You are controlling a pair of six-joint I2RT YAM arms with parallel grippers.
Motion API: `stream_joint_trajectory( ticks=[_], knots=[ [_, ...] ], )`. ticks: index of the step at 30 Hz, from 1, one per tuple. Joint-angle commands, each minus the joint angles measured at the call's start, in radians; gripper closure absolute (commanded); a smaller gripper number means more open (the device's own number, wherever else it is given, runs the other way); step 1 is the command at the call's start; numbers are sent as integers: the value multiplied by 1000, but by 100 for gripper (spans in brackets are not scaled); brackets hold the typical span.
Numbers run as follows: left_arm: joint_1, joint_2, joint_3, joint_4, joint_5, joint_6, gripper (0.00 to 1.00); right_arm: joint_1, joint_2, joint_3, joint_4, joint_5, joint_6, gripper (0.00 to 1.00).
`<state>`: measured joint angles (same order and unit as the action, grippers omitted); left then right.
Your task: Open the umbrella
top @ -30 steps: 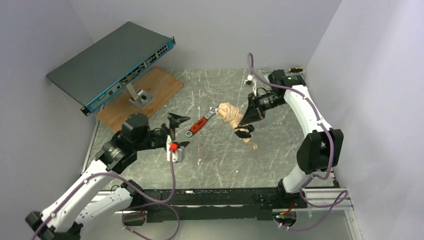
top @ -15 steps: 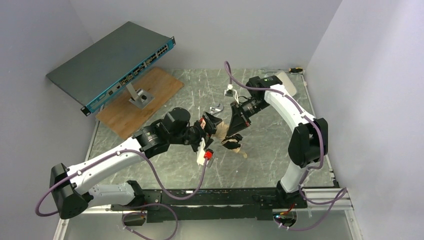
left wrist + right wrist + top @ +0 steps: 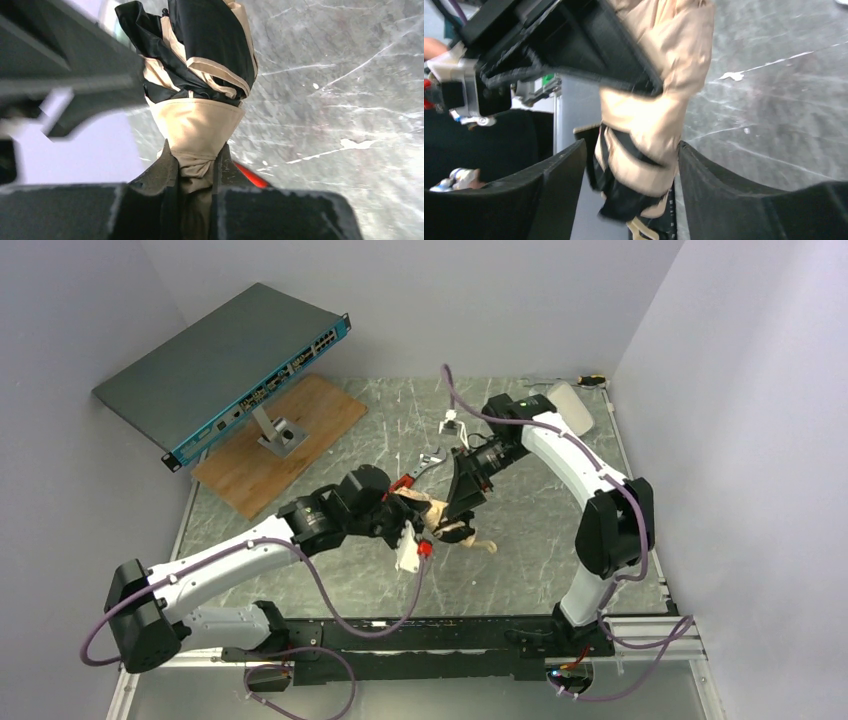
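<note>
The folded umbrella [image 3: 437,512], cream-tan with black folds, hangs above the table's middle between both arms. In the left wrist view my left gripper [image 3: 195,167] is shut on the bunched tan fabric at one end of the umbrella [image 3: 195,120]. The black and tan folds fan out beyond the jaws. In the right wrist view my right gripper [image 3: 631,147] stands open around the other end of the umbrella [image 3: 659,115], with a gap beside the left finger [image 3: 564,170]. From above, the left gripper [image 3: 418,508] and right gripper [image 3: 458,510] face each other. A tan strap [image 3: 484,545] dangles below.
A red-handled wrench [image 3: 410,480] lies just behind the grippers. A network switch [image 3: 220,365] stands tilted on a stand over a wooden board [image 3: 310,420] at the back left. A pale oblong case [image 3: 570,405] and a small screwdriver [image 3: 590,378] lie at the back right.
The left arm swung in from the left and shut on the umbrella's end. The right gripper, which held the umbrella, moved left with it and opened.
</note>
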<state>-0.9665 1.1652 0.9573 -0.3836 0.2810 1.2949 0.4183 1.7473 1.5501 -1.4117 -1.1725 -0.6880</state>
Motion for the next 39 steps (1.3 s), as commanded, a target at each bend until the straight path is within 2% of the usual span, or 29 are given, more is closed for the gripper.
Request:
stream_joint_trajectory(
  ticks=[1, 3, 5, 7, 9, 11, 13, 15, 18, 20, 25, 33, 39],
  knots=[
    [174, -42, 58, -21, 208, -309, 100, -183, -149, -5, 235, -98, 239, 24],
    [248, -81, 40, 3, 306, -400, 100, -304, -231, -35, 372, -66, 336, 20],
    [309, -99, 40, 4, 401, -478, 100, -377, -325, -77, 432, -19, 322, 20],
    [359, -86, 68, -38, 496, -538, 100, -388, -438, -135, 431, 36, 225, 22],
    [393, -62, 106, -92, 609, -566, 100, -385, -589, -240, 531, 50, 270, 25],
    [403, -48, 130, -125, 653, -573, 100, -360, -716, -351, 665, 67, 338, 30],
    [403, -53, 130, -91, 673, -606, 100, -259, -811, -432, 784, 146, 380, 34],
    [402, -62, 124, -47, 680, -643, 100, -153, -864, -465, 834, 222, 393, 36],
    [399, -53, 133, -40, 686, -655, 100, -24, -884, -470, 837, 304, 390, 36],
    [398, -50, 136, -29, 692, -662, 100, 13, -894, -486, 866, 352, 396, 36],
    [376, -57, 132, -3, 685, -688, 100, 52, -891, -506, 906, 405, 365, 49],
    [365, -46, 155, 7, 684, -733, 100, 102, -852, -519, 928, 418, 309, 53],
    [353, -32, 165, 27, 677, -781, 100, 146, -842, -532, 953, 421, 291, 61]
  ],
)
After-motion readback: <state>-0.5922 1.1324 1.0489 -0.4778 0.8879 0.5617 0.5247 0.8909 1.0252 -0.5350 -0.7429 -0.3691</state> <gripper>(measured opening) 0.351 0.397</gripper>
